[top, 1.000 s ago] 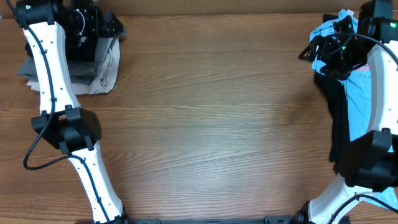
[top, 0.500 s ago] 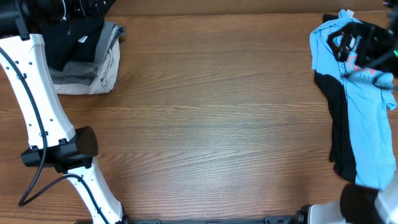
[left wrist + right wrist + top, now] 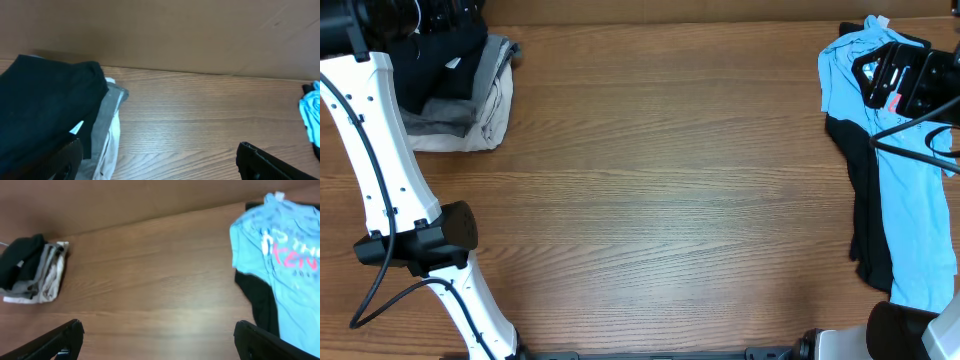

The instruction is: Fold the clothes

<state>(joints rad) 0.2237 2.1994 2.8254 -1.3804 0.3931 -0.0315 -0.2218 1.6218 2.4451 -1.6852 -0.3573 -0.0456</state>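
Black garment (image 3: 867, 212) half under blue T-shirt (image 3: 917, 225)

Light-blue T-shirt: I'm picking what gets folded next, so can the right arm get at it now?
Probably yes: the light-blue T-shirt lies uncovered atop a black garment on that arm's side, and the open right gripper hangs over its upper end.

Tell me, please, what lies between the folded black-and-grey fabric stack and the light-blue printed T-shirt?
Only bare brown wooden tabletop lies there, as the overhead view shows.
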